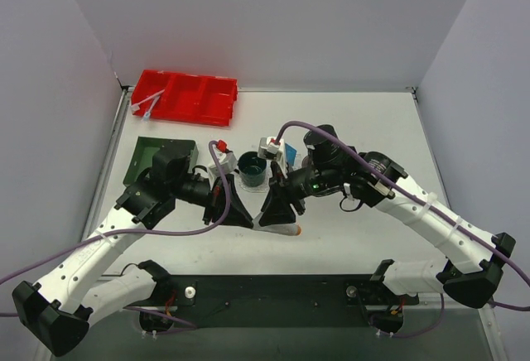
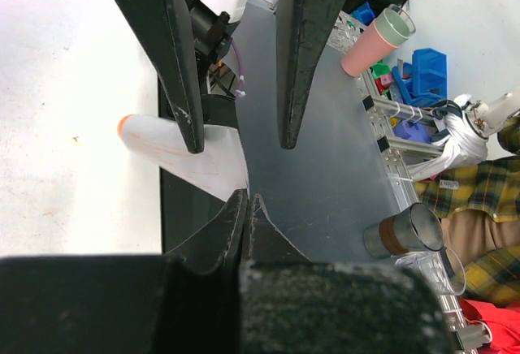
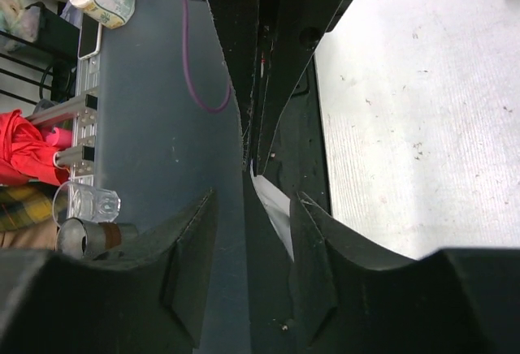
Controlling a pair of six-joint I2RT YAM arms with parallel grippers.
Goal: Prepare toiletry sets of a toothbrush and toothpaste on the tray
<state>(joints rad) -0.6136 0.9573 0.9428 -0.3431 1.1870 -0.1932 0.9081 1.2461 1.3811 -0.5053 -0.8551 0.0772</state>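
Observation:
A white-grey toothpaste (image 1: pixel 284 230) (image 2: pixel 175 149) with an orange cap is held high over the table. My left gripper (image 1: pixel 249 220) (image 2: pixel 248 201) is shut on its flat end. Facing it, my right gripper (image 1: pixel 272 219) (image 3: pixel 253 200) is open, its fingers (image 2: pixel 183 86) on either side of the same tube (image 3: pixel 275 206). A bright blue toothpaste (image 1: pixel 290 156) stands further back. A pale toothbrush (image 1: pixel 147 104) lies in the red bin. The clear tray is under the dark green cup.
The red three-compartment bin (image 1: pixel 199 96) sits at the back left. A dark green square tray (image 1: pixel 153 156) lies partly under my left arm. A dark green cup (image 1: pixel 252 169) stands just behind the grippers.

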